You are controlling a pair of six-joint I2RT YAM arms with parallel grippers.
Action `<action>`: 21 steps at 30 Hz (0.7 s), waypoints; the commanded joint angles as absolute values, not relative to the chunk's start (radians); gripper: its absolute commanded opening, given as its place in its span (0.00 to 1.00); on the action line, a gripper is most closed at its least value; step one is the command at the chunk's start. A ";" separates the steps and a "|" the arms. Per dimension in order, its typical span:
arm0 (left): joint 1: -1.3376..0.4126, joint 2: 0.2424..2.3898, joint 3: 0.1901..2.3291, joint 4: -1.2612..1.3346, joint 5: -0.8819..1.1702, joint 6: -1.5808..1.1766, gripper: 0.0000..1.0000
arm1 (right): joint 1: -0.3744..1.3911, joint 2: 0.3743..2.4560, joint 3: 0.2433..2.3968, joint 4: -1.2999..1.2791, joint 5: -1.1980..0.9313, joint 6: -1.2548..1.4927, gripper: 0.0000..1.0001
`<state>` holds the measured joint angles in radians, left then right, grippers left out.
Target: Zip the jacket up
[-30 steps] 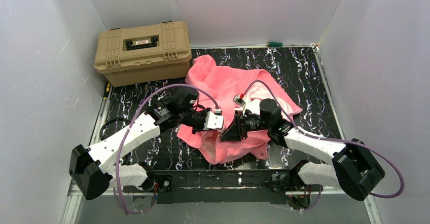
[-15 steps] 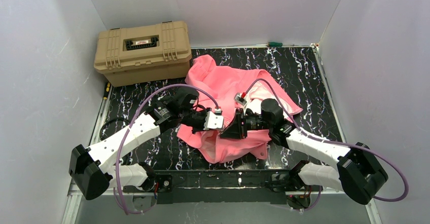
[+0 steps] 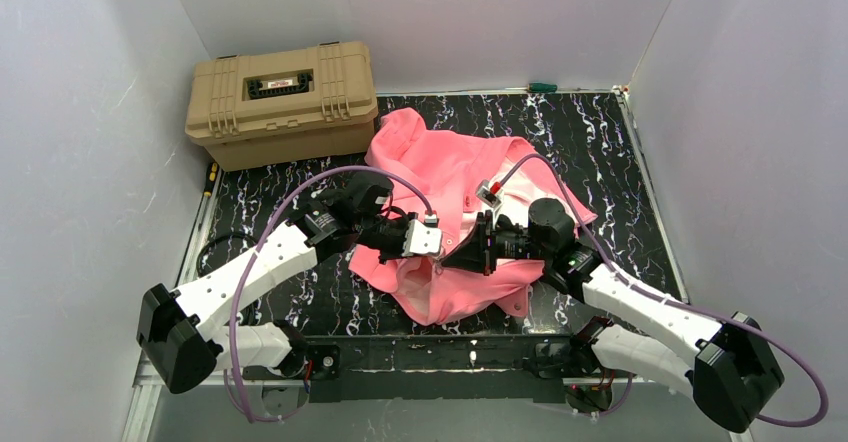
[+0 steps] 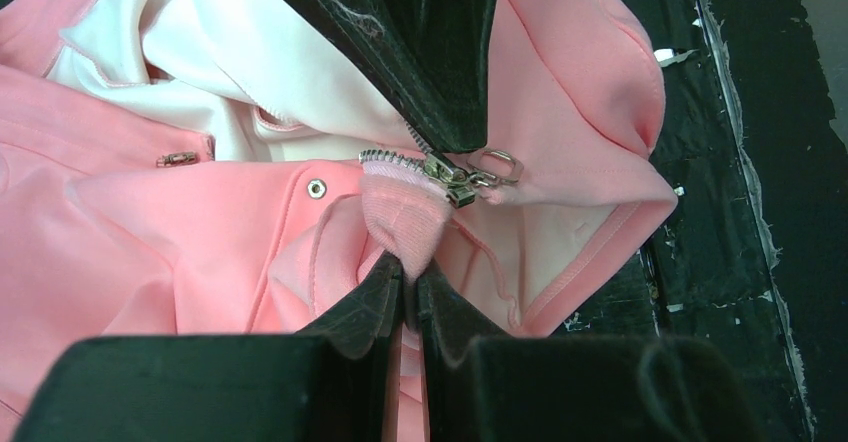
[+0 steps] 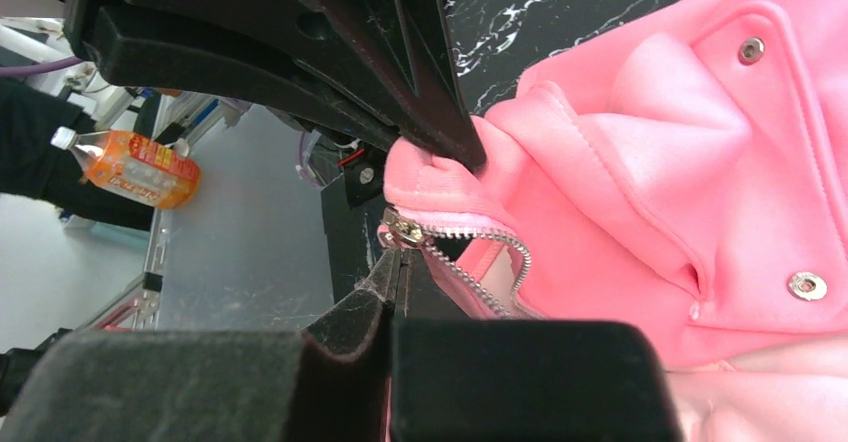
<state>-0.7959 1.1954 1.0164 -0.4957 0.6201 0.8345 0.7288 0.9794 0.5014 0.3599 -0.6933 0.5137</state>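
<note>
The jacket [image 3: 450, 167] is spread crumpled at the middle of the table [image 3: 610, 152], with the zipper slider [image 4: 445, 174] sitting at its near hem. The ribbed hem corner [image 4: 405, 217] is pinched by the left gripper [image 4: 410, 270]. The right gripper [image 5: 402, 264] is pressed together at the slider, but whether metal is truly caught cannot be told. If only tape is held, the grip could slip under a pull, or the pale lining could be jammed into the teeth.
</note>
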 commanded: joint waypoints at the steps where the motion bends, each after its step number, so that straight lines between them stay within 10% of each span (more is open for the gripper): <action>1: -0.801 1.198 1.054 -0.512 0.631 0.843 0.00 | 0.733 0.950 0.546 0.288 -0.639 0.472 0.01; 4: -0.802 1.198 1.052 -0.515 0.627 0.843 0.00 | 0.733 0.937 0.575 0.195 -0.616 0.434 0.03; 14: -0.802 1.200 1.051 -0.514 0.627 0.817 0.00 | 0.928 0.826 0.660 -0.091 -0.250 0.242 0.88; 21: -0.802 1.197 1.048 -0.514 0.633 0.800 0.00 | 1.151 0.811 0.660 -0.139 0.140 0.132 0.79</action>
